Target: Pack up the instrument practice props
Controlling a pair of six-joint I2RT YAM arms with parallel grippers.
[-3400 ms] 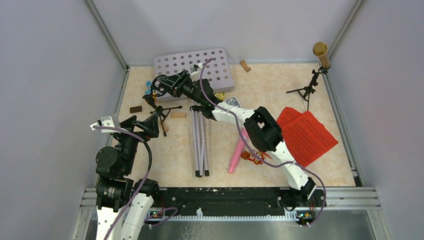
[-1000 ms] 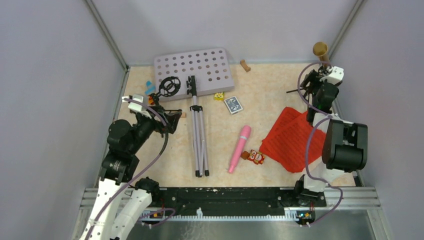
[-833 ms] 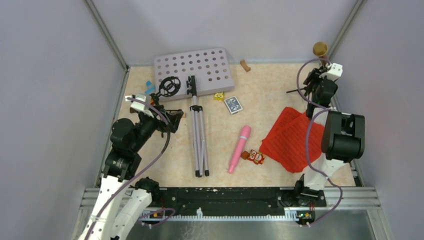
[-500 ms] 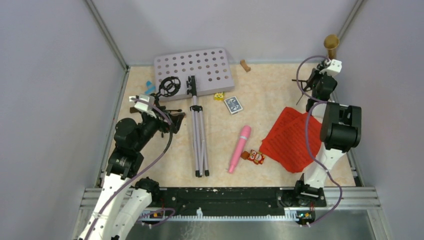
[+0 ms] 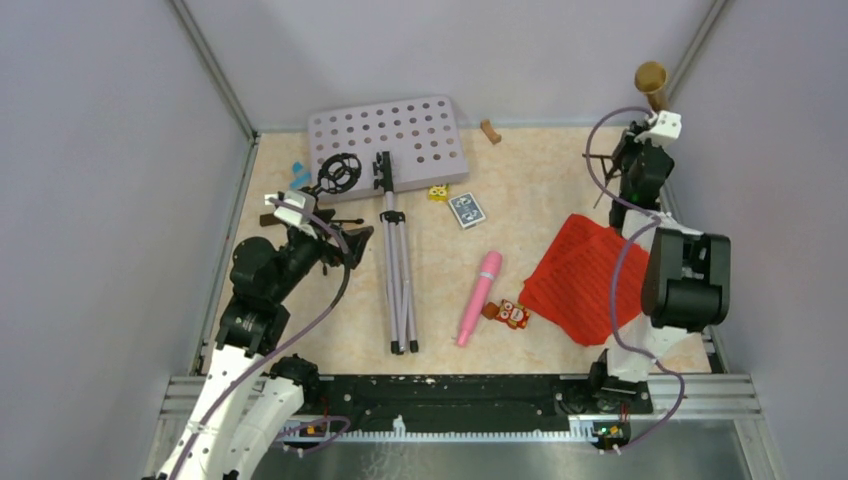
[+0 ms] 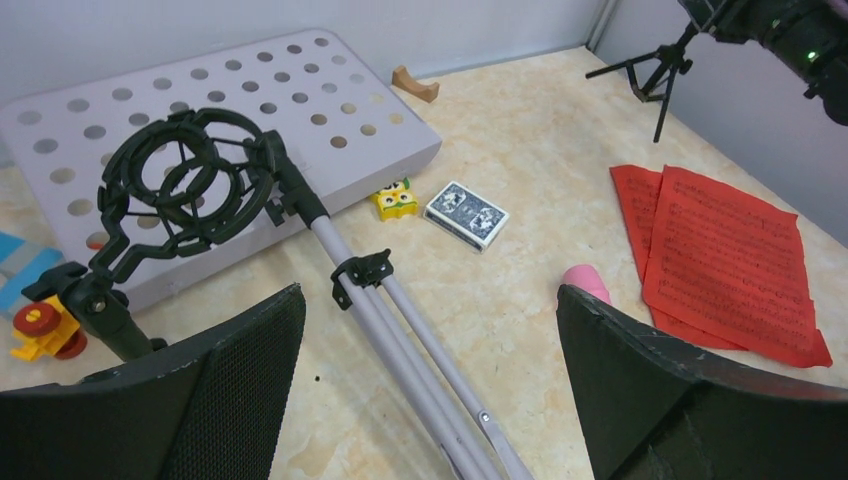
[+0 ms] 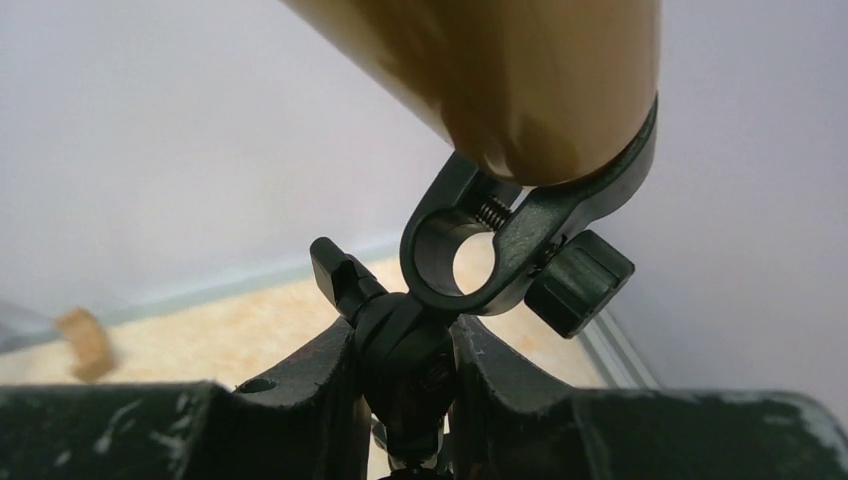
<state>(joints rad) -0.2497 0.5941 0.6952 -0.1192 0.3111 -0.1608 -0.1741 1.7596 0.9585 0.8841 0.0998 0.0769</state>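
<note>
My right gripper (image 5: 632, 163) is shut on the head of a small black mic tripod (image 7: 415, 350), just under its clamp (image 7: 510, 240). The gold microphone (image 5: 651, 80) sits in that clamp. My left gripper (image 5: 345, 238) hangs open above the silver tripod pole (image 6: 400, 340), holding nothing. The pole's top end lies over the edge of the grey hole-punched tray (image 5: 388, 140). The other black mic tripod, with a ring mount (image 6: 185, 185), stands left of the pole. A pink microphone (image 5: 478, 297) lies mid-floor. Red sheet-music pages (image 5: 580, 280) lie at the right.
A blue card deck (image 6: 467, 213) and a small yellow toy (image 6: 395, 198) lie near the tray's front edge. There is a wooden block (image 5: 489, 131) by the back wall and a red-orange toy (image 5: 512, 314) beside the pink microphone. Grey walls close in three sides.
My right gripper has shut on the mic tripod and raised it, so the gold microphone sits higher against the wall. My left arm has crept slightly forward, still open.
</note>
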